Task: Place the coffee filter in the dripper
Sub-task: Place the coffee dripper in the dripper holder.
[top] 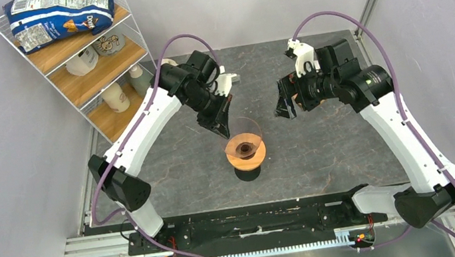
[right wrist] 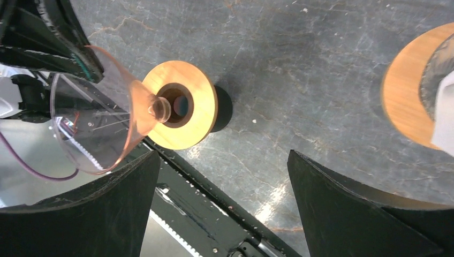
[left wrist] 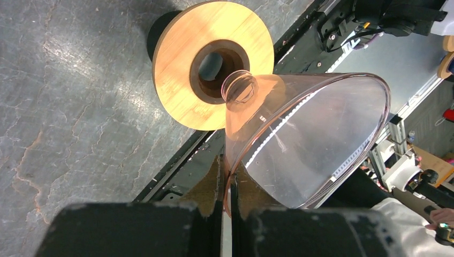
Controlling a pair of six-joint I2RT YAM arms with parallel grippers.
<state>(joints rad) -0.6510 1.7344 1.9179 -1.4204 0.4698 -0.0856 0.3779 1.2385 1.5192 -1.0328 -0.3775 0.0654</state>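
Note:
The dripper's clear, pink-tinted glass cone [left wrist: 305, 139] hangs tilted with my left gripper [left wrist: 228, 166] shut on its rim. Its narrow spout [left wrist: 240, 88] points at the hole of a round light-brown wooden ring [left wrist: 176, 64], which sits on a short black stand [top: 248, 172] at the table's middle. I cannot tell whether spout and ring touch. From above, the cone [top: 245, 132] is just over the ring [top: 246, 153], below the left gripper [top: 221, 126]. My right gripper [right wrist: 222, 155] is open and holds nothing, hovering right of the ring [right wrist: 201, 115]. The coffee filter is partly in view at the right edge of the right wrist view.
A second wooden disc [right wrist: 401, 91], with something grey and the white coffee filter on it, shows blurred at the right edge of the right wrist view; I cannot tell what the grey thing is. A wire shelf [top: 89, 74] with a snack bag and jars stands at the back left. The black base rail [top: 251, 222] runs along the near edge.

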